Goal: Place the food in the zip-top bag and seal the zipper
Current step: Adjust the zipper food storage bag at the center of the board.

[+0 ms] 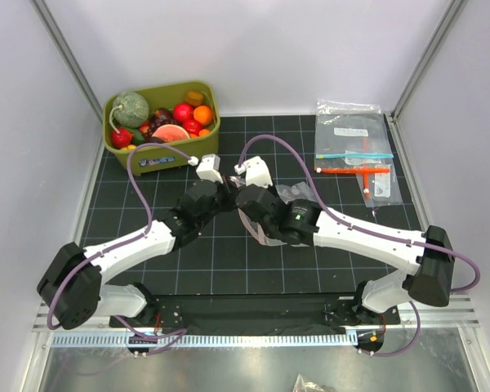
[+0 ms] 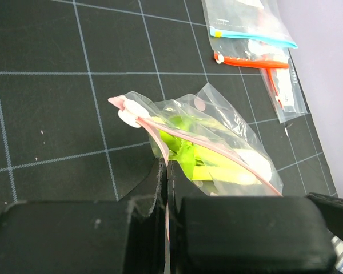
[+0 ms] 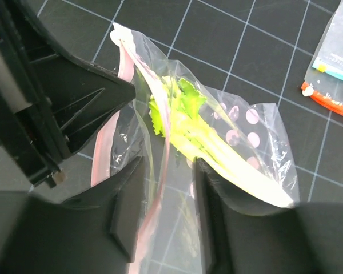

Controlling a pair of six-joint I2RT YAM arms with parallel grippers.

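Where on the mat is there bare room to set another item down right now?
Bare mat lies between the olive-green bin and the flat bags, and at the near middle between the left arm and right arm. The centre is crowded: the left gripper and right gripper meet at the zip-top bag.

1. Right claw [image 3: 167, 174]: fingers apart, straddling the zipper [image 3: 124, 63] of the clear zip-top bag [image 3: 263, 128].
2. Green-white celery [image 3: 208, 142] lies inside the bag.
3. Left claw [image 3: 123, 94] meets the bag's mouth edge.
4. Black gridded table [image 3: 246, 51] beneath.
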